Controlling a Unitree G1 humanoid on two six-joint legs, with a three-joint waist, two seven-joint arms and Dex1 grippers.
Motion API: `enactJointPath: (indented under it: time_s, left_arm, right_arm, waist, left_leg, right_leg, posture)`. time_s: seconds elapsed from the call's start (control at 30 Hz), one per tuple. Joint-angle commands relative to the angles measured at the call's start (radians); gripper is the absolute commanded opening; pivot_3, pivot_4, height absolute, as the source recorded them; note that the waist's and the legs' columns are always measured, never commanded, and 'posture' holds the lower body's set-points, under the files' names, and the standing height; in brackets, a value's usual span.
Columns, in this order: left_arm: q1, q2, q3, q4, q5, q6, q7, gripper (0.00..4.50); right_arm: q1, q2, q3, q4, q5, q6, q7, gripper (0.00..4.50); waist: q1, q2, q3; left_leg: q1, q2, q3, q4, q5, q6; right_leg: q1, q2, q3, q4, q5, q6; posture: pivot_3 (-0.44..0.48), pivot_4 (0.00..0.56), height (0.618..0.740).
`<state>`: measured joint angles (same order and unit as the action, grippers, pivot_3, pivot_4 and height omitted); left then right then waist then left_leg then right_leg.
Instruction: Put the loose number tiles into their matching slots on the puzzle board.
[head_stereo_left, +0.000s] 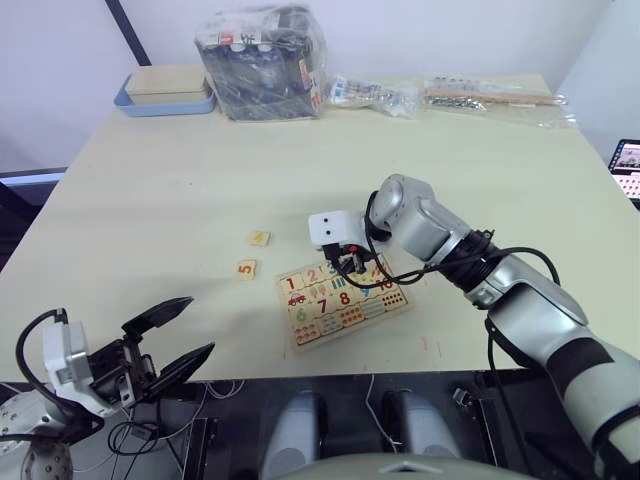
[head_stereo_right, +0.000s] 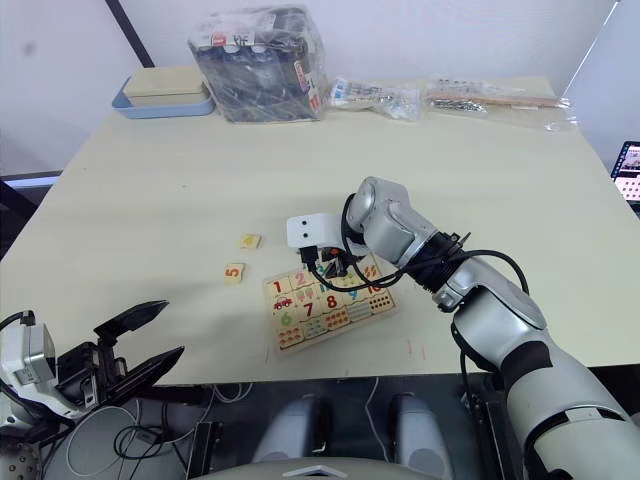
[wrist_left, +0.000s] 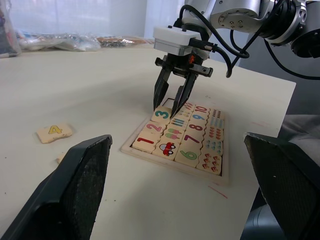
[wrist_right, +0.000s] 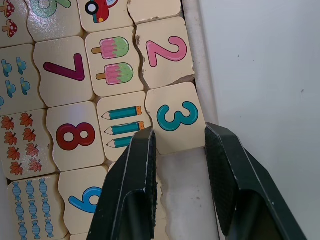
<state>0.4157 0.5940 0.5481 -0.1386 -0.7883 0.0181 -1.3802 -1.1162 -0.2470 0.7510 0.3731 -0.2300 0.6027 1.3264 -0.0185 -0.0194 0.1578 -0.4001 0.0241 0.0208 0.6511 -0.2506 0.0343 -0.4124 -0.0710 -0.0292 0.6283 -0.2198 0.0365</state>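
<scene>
Your right gripper (wrist_right: 177, 142) stood nearly closed over the board's (head_stereo_left: 343, 300) top row, its fingers gripping the near edge of the 3 tile (wrist_right: 176, 117), which lay flat in its slot beside the 2 tile (wrist_right: 165, 52). The board's long axis ran skewed to the table edge, and the 4 tile (head_stereo_left: 259, 238) and 5 tile (head_stereo_left: 246, 268) lay loose to its left. Your left gripper (head_stereo_left: 170, 335) hung open near the table's front edge, well apart from them.

Right gripper (wrist_left: 168, 111) fingertips closed on the 3 tile (wrist_left: 162, 114) on puzzle board (wrist_left: 175, 167), 4 tile (wrist_left: 54, 132) loose on table (wrist_left: 90, 90)
</scene>
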Motion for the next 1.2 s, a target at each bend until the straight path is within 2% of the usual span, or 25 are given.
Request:
enactJointPath:
  time_s: [0.03, 0.2, 0.27, 0.37, 0.63, 0.67, 0.77, 0.8, 0.83, 0.97, 1.2]
  left_arm:
    - [0.005, 0.002, 0.013, -0.031, -0.009, -0.007, -0.002, 4.50]
    - [0.006, 0.001, 0.013, -0.033, -0.010, -0.007, -0.003, 4.50]
    - [0.007, 0.001, 0.013, -0.032, -0.010, -0.008, -0.003, 4.50]
    - [0.008, 0.000, 0.015, -0.029, -0.009, -0.011, -0.006, 4.50]
    - [0.009, -0.002, 0.014, -0.026, -0.009, -0.013, -0.006, 4.50]
    - [0.008, -0.002, 0.014, -0.025, -0.009, -0.013, -0.006, 4.50]
    - [0.006, -0.001, 0.014, -0.023, -0.009, -0.013, -0.006, 4.50]
    - [0.005, -0.001, 0.014, -0.022, -0.009, -0.013, -0.006, 4.50]
    - [0.004, 0.000, 0.014, -0.021, -0.009, -0.013, -0.007, 4.50]
    - [0.001, 0.001, 0.015, -0.018, -0.009, -0.012, -0.009, 4.50]
    - [-0.004, 0.006, 0.014, -0.019, -0.009, -0.007, -0.008, 4.50]
  right_arm:
    - [-0.010, 0.002, -0.016, -0.023, 0.001, -0.010, 0.007, 1.35]
    - [-0.009, 0.001, -0.017, -0.027, 0.003, -0.011, 0.008, 3.67]
    - [-0.009, 0.001, -0.018, -0.028, 0.003, -0.013, 0.006, 4.38]
    - [-0.011, 0.006, -0.036, -0.022, 0.011, -0.015, -0.007, 4.38]
    - [-0.006, 0.029, -0.184, 0.011, 0.138, -0.018, -0.012, 4.38]
    - [-0.008, 0.032, -0.200, 0.031, 0.147, -0.023, -0.021, 3.85]
    - [-0.014, 0.045, -0.231, 0.081, 0.166, -0.044, -0.043, 2.86]
    - [-0.015, 0.051, -0.238, 0.097, 0.169, -0.051, -0.051, 2.30]
    - [-0.017, 0.055, -0.240, 0.116, 0.169, -0.065, -0.059, 2.04]
    - [-0.023, 0.073, -0.243, 0.183, 0.156, -0.103, -0.089, 0.05]
    - [-0.024, 0.074, -0.223, 0.252, 0.119, -0.164, -0.100, 0.05]
  waist:
    - [0.000, 0.000, 0.000]
    - [0.000, 0.000, 0.000]
    - [0.000, 0.000, 0.000]
    - [0.000, 0.000, 0.000]
    - [0.001, 0.001, 0.000]
    - [0.001, 0.000, 0.000]
    - [0.001, 0.001, 0.000]
    - [0.000, 0.000, 0.000]
    - [-0.001, 0.000, 0.000]
    - [-0.002, 0.000, 0.000]
    - [-0.002, 0.001, 0.001]
  left_leg:
    - [0.000, 0.000, 0.000, 0.000, 0.000, 0.000]
    - [0.000, 0.000, 0.000, 0.000, 0.000, 0.000]
    - [0.000, 0.000, 0.000, 0.000, 0.000, 0.000]
    - [0.000, 0.000, 0.000, 0.000, 0.000, 0.000]
    - [0.000, 0.000, 0.000, 0.000, 0.000, 0.000]
    - [0.000, 0.000, 0.000, 0.000, 0.000, 0.000]
    - [0.000, 0.000, 0.000, 0.000, 0.000, 0.000]
    - [0.000, 0.000, 0.000, 0.000, 0.000, 0.000]
    - [0.000, 0.000, 0.000, 0.000, 0.000, 0.000]
    - [0.000, 0.000, 0.000, -0.001, 0.000, 0.000]
    - [0.000, 0.000, 0.000, -0.001, 0.000, 0.000]
  right_leg:
    - [0.000, 0.000, 0.000, 0.000, 0.000, 0.000]
    - [0.000, 0.000, 0.000, 0.000, 0.000, 0.000]
    - [0.000, 0.000, 0.000, 0.000, 0.000, 0.000]
    - [0.000, 0.000, 0.000, 0.000, 0.000, 0.000]
    - [0.000, 0.000, 0.000, 0.000, 0.000, 0.000]
    - [0.000, 0.000, 0.000, 0.000, 0.000, 0.000]
    - [0.000, 0.000, 0.000, 0.000, 0.000, 0.000]
    - [0.000, 0.000, 0.000, 0.000, 0.000, 0.000]
    - [0.000, 0.000, 0.000, 0.000, 0.000, 0.000]
    - [0.000, 0.000, 0.000, 0.000, 0.000, 0.000]
    - [0.000, 0.000, 0.000, 0.000, 0.000, 0.000]
  posture:
    - [0.000, 0.150, 0.740]
    - [0.000, 0.150, 0.740]
    - [0.000, 0.150, 0.740]
    - [0.000, 0.150, 0.740]
    - [0.000, 0.150, 0.740]
    - [0.000, 0.150, 0.740]
    - [0.000, 0.150, 0.740]
    - [0.000, 0.150, 0.740]
    - [0.000, 0.150, 0.740]
    - [0.000, 0.150, 0.740]
    - [0.000, 0.150, 0.740]
